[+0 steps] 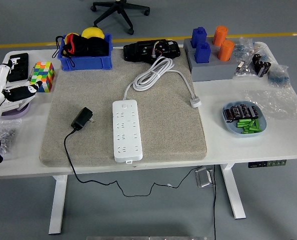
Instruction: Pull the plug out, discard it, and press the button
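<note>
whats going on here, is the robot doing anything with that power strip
Nothing is being handled right now. The black plug lies on the grey mat, apart from the white power strip, whose sockets are empty. The left hand sits at the table's left edge beside the colourful cube, holding nothing. The right arm is out of view.

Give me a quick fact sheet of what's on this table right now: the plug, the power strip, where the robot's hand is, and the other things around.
plug: black adapter lying loose on the grey mat, left of the strip, unplugged
power strip: white, mid-mat, sockets empty, its cord coiled behind
left hand: at the table's left edge, beside the colourful cube, holding nothing
right hand: not visible
far side: blue bin; grey block with blue and orange pegs
right side: blue dish of small parts
</note>
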You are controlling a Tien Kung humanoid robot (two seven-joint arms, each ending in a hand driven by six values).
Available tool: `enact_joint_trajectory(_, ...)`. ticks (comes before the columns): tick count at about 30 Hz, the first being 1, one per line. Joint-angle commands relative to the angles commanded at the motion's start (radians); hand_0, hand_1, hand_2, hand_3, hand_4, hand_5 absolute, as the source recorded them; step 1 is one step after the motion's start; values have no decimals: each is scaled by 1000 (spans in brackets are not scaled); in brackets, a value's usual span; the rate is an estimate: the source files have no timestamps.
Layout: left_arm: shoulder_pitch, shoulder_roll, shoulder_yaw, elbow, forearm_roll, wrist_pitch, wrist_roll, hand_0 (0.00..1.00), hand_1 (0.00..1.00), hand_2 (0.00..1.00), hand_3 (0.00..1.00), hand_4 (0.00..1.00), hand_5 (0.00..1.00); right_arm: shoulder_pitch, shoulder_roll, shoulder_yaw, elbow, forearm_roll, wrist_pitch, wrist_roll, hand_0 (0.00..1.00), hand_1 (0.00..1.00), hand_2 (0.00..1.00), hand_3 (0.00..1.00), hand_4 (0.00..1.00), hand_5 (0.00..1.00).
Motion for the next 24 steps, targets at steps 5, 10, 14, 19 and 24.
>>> enact_joint_trajectory(5, 3, -1, -5, -3, 0, -1, -2, 850, 823, 832, 872, 767, 130, -1, 1, 1, 0, 0, 0, 0, 747, 701, 709, 723, 776, 634)
enact_joint_trajectory(10, 8, -1, -10, -9, 0, -1, -4, 849, 822, 832, 872, 769, 127, -4, 4, 1, 0, 0, 1, 0, 748, 701, 709, 724, 776, 634)
enact_joint_trajectory(14, 10, -2, -13, -11, -1, -2, -5, 846, 819, 831, 872, 762, 113, -6, 5, 3, 0, 0, 2, 1, 749, 701, 709, 724, 776, 633)
enact_joint_trajectory(19, 10, -2, -11, -17, -5, -10, -8, 844, 817, 830, 872, 761, 109, -5, 6, 6, 0, -1, 0, 1, 750, 701, 709, 724, 776, 633)
enact_joint_trajectory(24, 9, -2, -12, -25, -6, -10, -12, 844, 817, 830, 872, 761, 109, -7, 9, 11, 0, -1, 0, 0, 750, 701, 709, 724, 776, 633)
